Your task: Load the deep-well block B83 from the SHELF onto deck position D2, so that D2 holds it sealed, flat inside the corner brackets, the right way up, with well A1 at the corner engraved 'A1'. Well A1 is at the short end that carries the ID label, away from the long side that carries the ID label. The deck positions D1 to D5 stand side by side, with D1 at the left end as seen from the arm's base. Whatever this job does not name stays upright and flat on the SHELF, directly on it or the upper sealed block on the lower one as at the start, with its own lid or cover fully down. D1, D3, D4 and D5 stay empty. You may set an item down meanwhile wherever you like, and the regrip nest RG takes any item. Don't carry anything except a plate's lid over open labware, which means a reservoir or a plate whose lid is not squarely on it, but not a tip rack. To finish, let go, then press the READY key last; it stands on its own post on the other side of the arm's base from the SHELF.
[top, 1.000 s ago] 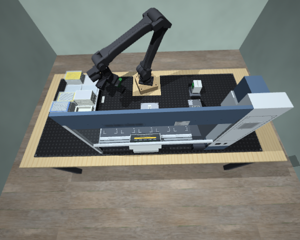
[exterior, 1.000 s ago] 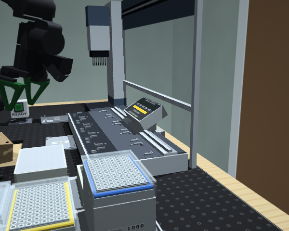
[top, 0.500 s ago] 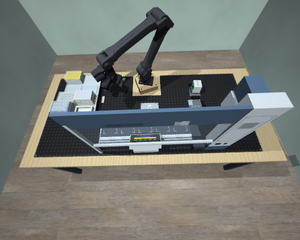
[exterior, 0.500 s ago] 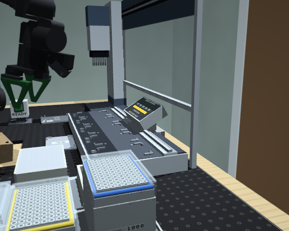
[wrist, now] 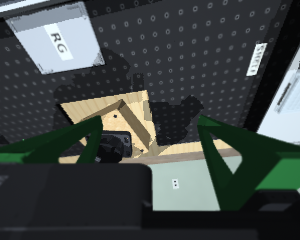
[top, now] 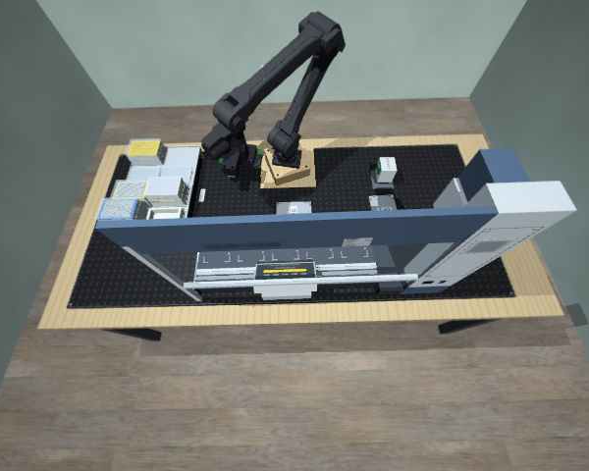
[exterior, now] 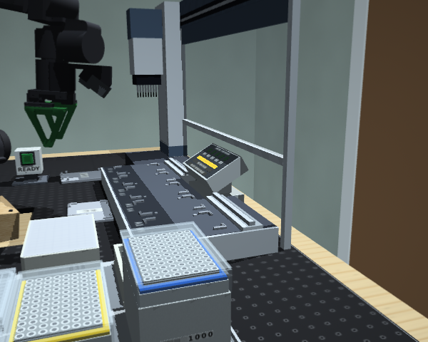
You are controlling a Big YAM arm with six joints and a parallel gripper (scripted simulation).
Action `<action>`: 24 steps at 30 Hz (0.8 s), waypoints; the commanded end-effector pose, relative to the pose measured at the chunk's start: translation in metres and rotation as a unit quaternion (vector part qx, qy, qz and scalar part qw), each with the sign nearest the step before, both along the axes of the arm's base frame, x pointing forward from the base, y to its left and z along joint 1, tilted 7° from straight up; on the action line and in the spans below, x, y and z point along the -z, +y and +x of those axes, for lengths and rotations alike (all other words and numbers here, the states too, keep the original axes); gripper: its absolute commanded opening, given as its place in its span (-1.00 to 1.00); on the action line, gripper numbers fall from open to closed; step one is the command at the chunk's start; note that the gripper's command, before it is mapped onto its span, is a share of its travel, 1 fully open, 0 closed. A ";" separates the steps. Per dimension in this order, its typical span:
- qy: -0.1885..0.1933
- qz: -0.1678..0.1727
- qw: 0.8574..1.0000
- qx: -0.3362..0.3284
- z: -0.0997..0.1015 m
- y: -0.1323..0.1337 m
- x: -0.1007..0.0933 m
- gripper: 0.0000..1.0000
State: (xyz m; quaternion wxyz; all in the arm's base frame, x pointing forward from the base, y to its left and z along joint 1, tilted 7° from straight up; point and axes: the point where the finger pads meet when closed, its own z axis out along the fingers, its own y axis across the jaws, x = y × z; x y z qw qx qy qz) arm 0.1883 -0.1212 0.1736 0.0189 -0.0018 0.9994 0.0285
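My gripper (top: 240, 164) is open and empty. It hangs above the black breadboard between the SHELF and the arm's wooden base (top: 287, 171). In the exterior view its green fingers (exterior: 51, 125) point down, high above the table. In the wrist view the fingers frame the wooden base (wrist: 117, 125). A white sealed deep-well block (exterior: 60, 235) (top: 165, 189) stands on the SHELF; I cannot read its ID label. The deck (top: 285, 258) with its row of corner brackets (exterior: 162, 194) holds nothing.
On the SHELF stand a blue-rimmed tip rack (exterior: 172, 254), a yellow-rimmed tip rack (exterior: 59, 303) and clear plates. The regrip nest RG (wrist: 55, 37) lies between base and deck (top: 293, 207). The READY key (exterior: 28, 159) stands on its post (top: 386, 169). A gantry beam (top: 294, 228) spans the deck.
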 end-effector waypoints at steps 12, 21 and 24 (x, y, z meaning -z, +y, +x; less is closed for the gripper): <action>-0.053 -0.010 0.995 -0.082 0.012 0.058 -0.023 1.00; -0.076 -0.013 0.994 -0.082 0.032 0.100 -0.052 1.00; -0.072 -0.010 0.994 -0.082 0.036 0.115 -0.053 1.00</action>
